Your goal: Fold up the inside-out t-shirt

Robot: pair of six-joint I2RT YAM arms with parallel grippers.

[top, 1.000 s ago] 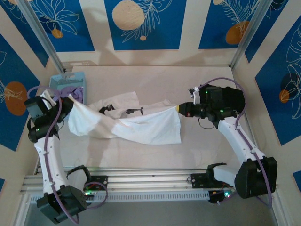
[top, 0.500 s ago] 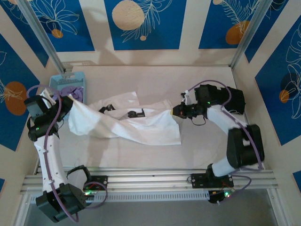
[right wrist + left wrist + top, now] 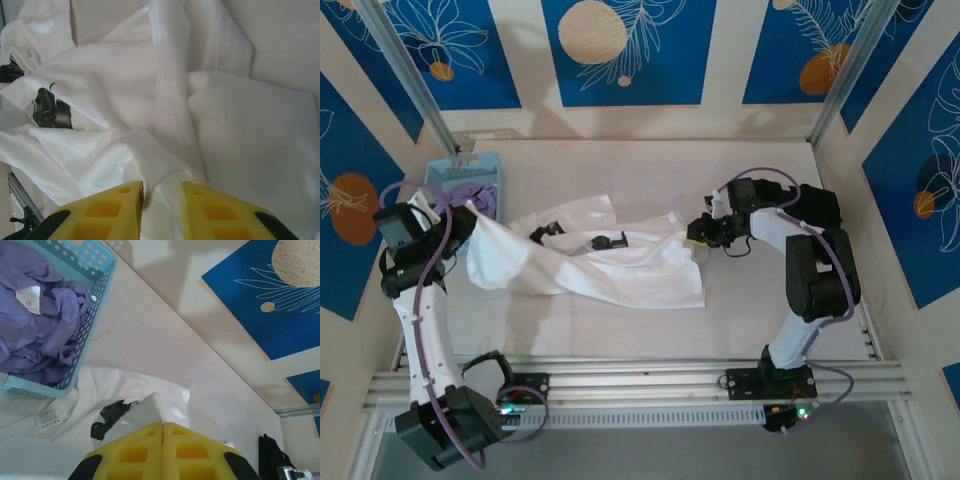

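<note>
Right arm has swung in since a second ago: its elbow is now further up and left, at mid-right of the top view, the right gripper sits slightly further left at centre-right, and its fingers have parted. Shirt's right edge, taut before, now sags onto the table. Left arm unchanged.

Risks: if the right arm pulls away with cloth snagged between the pads, the hem drags and bunches further. The held corner hangs right next to the blue basket; lowering it there could drape cloth over the rim. Garment is far from flat, so a fold made now would likely trap wrinkles.

Position: inside-out t-shirt lies crumpled across mid-frame, dark print near centre, left corner raised toward the upper left. Fingers of the left gripper are together, clamped on that corner. Right fingers stand narrowly apart, a ridge of hem lying in the gap, apparently not pinched.
</note>
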